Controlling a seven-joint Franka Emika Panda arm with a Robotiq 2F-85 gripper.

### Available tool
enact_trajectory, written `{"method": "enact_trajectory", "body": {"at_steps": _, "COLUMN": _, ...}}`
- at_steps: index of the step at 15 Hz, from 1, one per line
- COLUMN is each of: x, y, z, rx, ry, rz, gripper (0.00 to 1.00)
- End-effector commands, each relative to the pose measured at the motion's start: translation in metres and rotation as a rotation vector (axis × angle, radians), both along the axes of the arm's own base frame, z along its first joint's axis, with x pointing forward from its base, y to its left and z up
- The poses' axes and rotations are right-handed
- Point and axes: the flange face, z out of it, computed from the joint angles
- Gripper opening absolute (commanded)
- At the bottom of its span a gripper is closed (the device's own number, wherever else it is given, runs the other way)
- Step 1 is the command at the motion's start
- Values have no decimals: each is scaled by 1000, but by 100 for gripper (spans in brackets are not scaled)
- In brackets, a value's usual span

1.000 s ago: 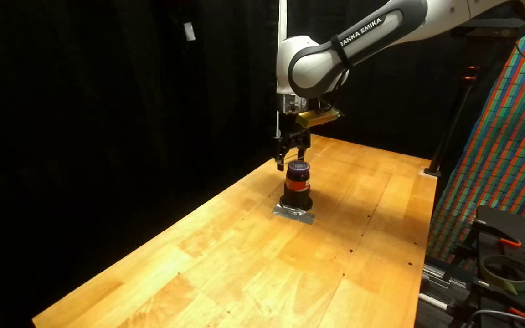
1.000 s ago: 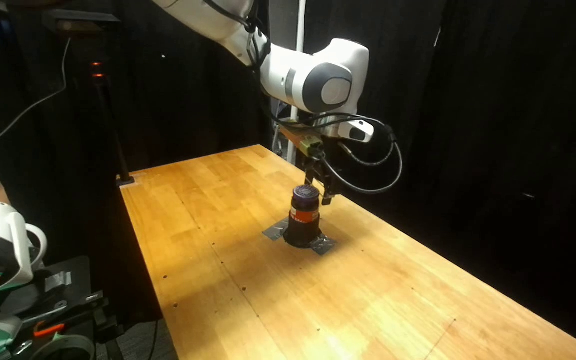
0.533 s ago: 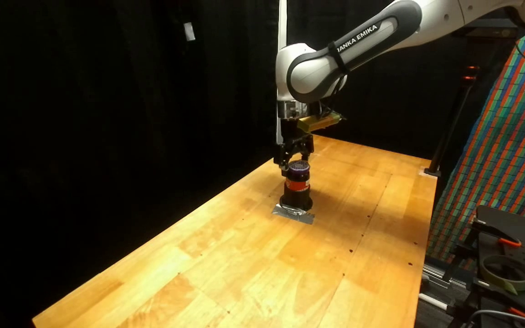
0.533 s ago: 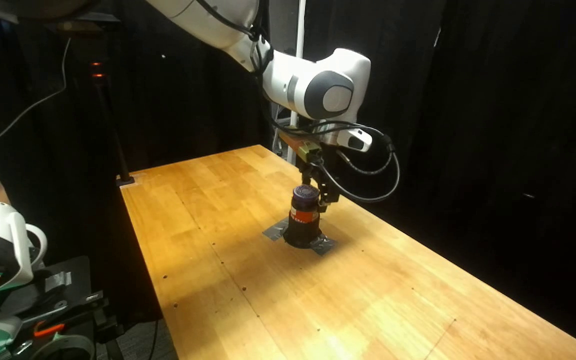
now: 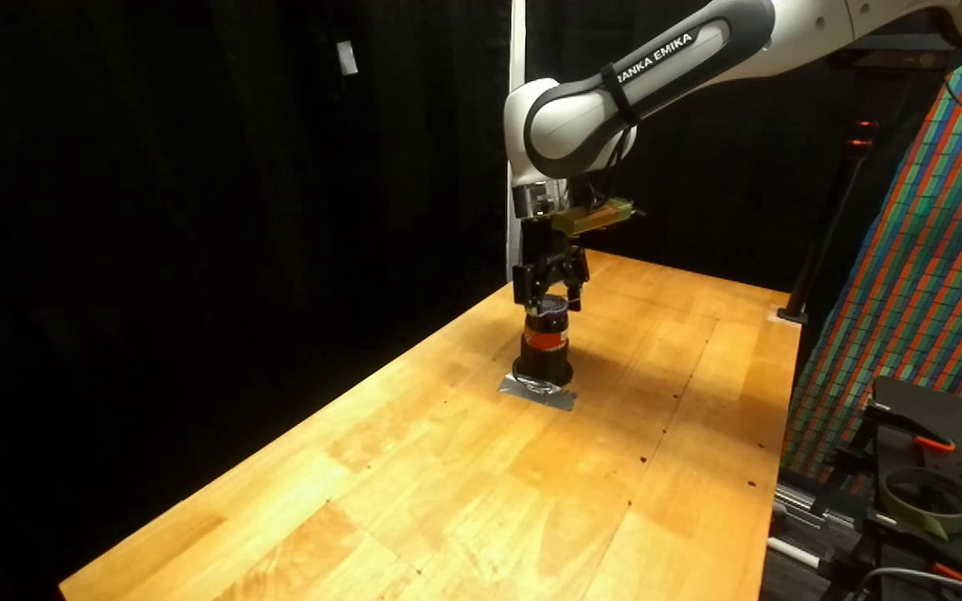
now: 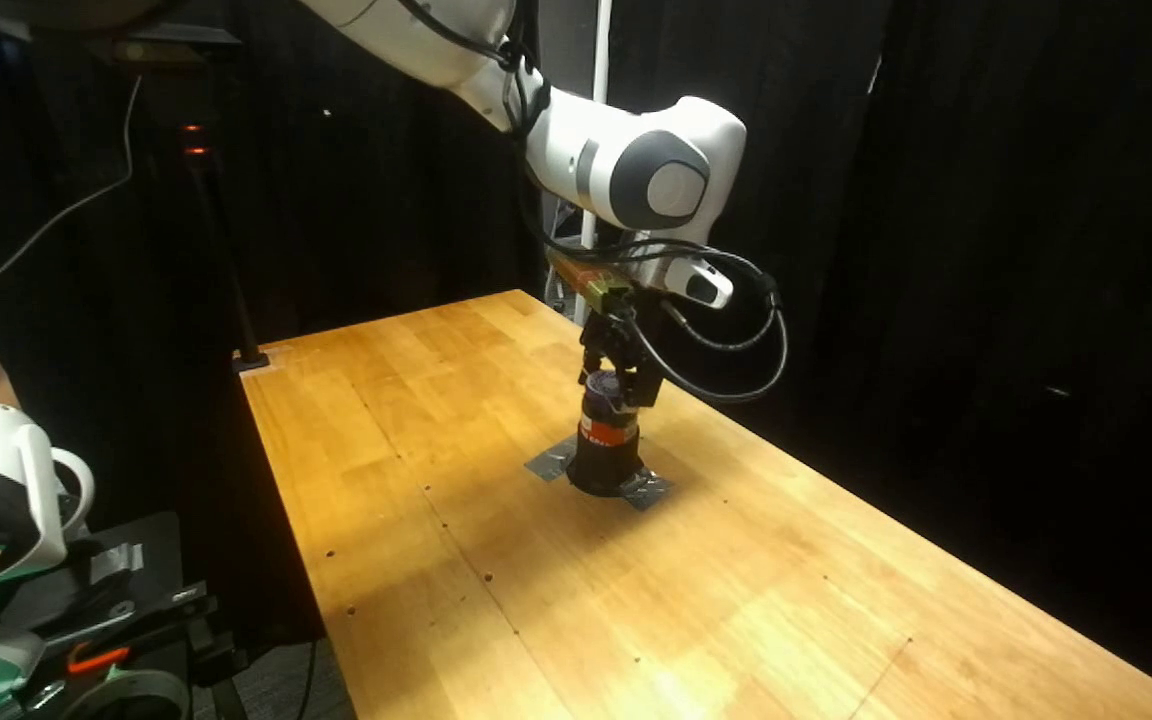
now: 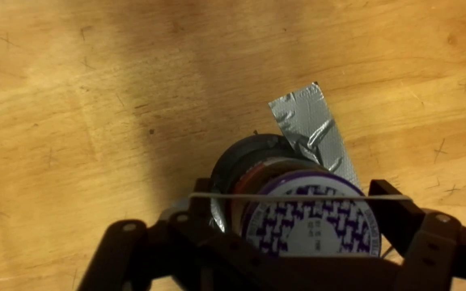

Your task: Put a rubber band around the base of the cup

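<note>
The cup [image 5: 545, 340] is a short dark cylinder with an orange-red stripe and a purple-patterned top. It stands upright on the wooden table in both exterior views [image 6: 607, 432]. In the wrist view its round top [image 7: 312, 218] lies between my fingers. My gripper [image 7: 293, 195] is open, one finger on each side of the cup's top; it also shows in both exterior views [image 5: 555, 305] [image 6: 616, 388]. A pale rubber band [image 7: 233, 197] is stretched from finger to finger across the top. The band's rear part is mostly hidden by the gripper. Whether the fingers touch the cup cannot be told.
Grey tape [image 5: 537, 392] holds the cup's wide black base [image 7: 233, 161] to the table [image 5: 448, 484]. More tape shows at the base [image 6: 646, 490] [image 7: 310, 117]. A dark pole [image 6: 226, 260] stands at the table's far corner. A side cart with a tape roll [image 5: 930, 501] is beside the table.
My gripper first came down beside the cup's top, then moved sideways over it. The fingers now straddle the top. The cup has not moved.
</note>
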Motion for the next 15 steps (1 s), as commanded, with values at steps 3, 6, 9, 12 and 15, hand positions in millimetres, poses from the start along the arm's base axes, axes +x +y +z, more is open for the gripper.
{"method": "enact_trajectory", "body": {"at_steps": 3, "x": -17, "y": 2, "z": 7, "rx": 32, "ry": 67, "rz": 13, "gripper": 100}}
{"method": "enact_trajectory", "body": {"at_steps": 6, "x": -23, "y": 2, "z": -5, "rx": 26, "ry": 59, "rz": 8, "gripper": 100}}
{"method": "enact_trajectory", "body": {"at_steps": 9, "x": -29, "y": 1, "z": -15, "rx": 7, "ry": 19, "rz": 4, "gripper": 100}}
{"method": "enact_trajectory", "body": {"at_steps": 12, "x": -38, "y": 1, "z": -12, "rx": 4, "ry": -55, "rz": 9, "gripper": 100}}
{"method": "enact_trajectory", "body": {"at_steps": 15, "x": -56, "y": 1, "z": 1, "rx": 14, "ry": -115, "rz": 4, "gripper": 65}}
